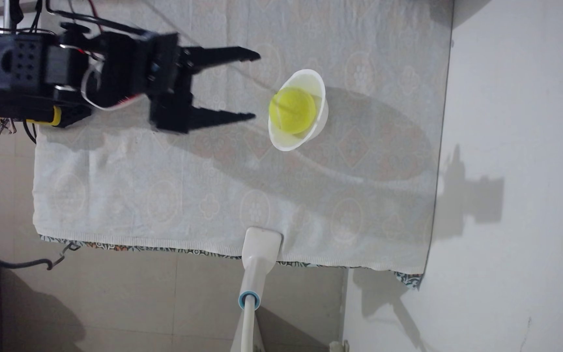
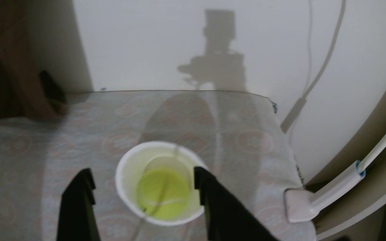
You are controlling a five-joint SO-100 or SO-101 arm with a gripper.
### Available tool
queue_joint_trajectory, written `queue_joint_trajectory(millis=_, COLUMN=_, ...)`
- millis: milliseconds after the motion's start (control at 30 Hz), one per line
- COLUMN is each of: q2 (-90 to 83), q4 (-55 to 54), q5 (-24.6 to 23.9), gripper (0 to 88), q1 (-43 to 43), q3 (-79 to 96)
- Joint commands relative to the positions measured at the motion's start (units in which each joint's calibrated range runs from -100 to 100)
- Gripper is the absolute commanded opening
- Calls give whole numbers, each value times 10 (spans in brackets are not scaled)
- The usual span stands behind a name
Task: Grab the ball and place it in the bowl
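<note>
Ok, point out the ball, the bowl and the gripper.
ball (image 1: 295,110), fixed view, on its fuzzy yellow-green face inside the bowl.
bowl (image 2: 127,171), wrist view, on its white inner wall.
gripper (image 1: 256,86), fixed view, midway between the open fingertips.

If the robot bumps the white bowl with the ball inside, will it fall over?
Probably it slides or wobbles first. The bowl looks thin and light, with a base narrower than its rim, so a hard knock could tip it. The ball sitting low inside likely steadies it a little. The gripper is open and apart from it.
</note>
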Motion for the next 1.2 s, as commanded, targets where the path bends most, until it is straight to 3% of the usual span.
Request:
queue_joint_trajectory(millis=0, q2=-110, q4=8, q5=-3, gripper=244, q1=-16, q3=69)
queue_joint_trajectory(millis=1167, q2=-540, q4=164, q5=9, gripper=214, q1=-46, q3=511)
